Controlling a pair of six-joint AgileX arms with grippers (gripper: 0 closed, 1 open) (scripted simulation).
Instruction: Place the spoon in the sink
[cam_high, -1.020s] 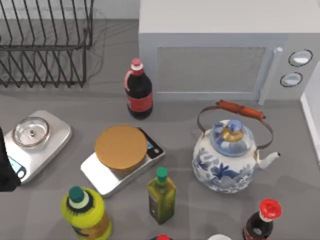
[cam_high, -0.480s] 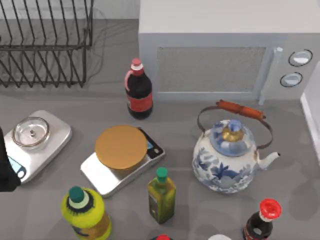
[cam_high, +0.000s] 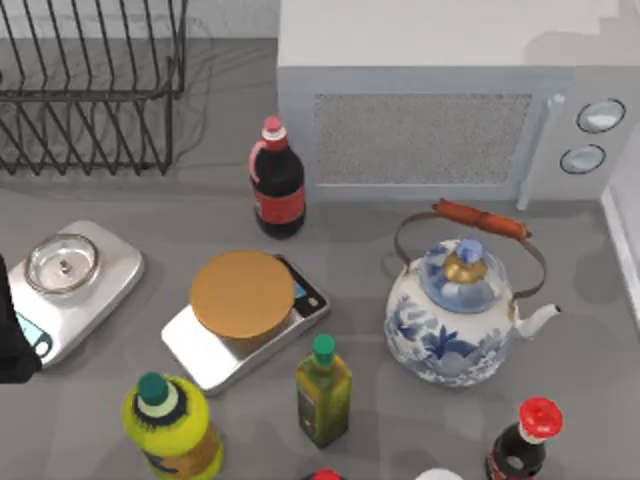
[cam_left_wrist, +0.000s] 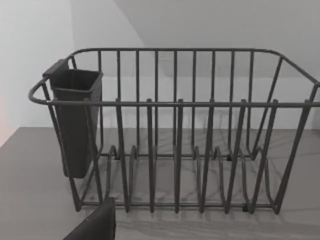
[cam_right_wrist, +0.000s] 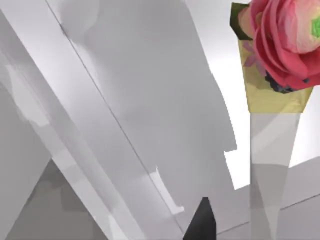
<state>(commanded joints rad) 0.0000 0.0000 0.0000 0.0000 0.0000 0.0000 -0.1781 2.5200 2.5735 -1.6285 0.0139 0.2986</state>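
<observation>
Honestly not much has changed since a second ago. The only difference I can spot is a greyish patch that's turned up on the top of the microwave (cam_high: 450, 110) at the upper right of the top view; every item on the desk (cam_high: 360, 250) sits right where it was. I can't tell where the spoon is, so its direction and long axis are a no-go too. Going near to far in the top view: along the bottom edge there's a yellow bottle (cam_high: 168, 428) with a green cap at lower left, an olive oil bottle (cam_high: 323, 395) near the middle and a red-capped sauce bottle (cam_high: 522, 445) at lower right. The left arm (cam_high: 12, 335) is parked as a dark shape at the left edge, just beside a silver scale (cam_high: 75, 285) with a small glass dish on it. Mid-frame is a second scale (cam_high: 245, 320) carrying an orange-brown disc, with a blue-and-white teapot (cam_high: 460, 320) to its right, well apart. Further back, a cola bottle (cam_high: 277, 182) stands upright just in front of the microwave, and a wire dish rack (cam_high: 90, 90) is at upper left. The left wrist view has a dark bit of the left gripper (cam_left_wrist: 97, 224) with the rack beyond; the right gripper (cam_right_wrist: 201, 222) faces white panels and a pink flower (cam_right_wrist: 287, 40). Can't tell if either is open or closed.
</observation>
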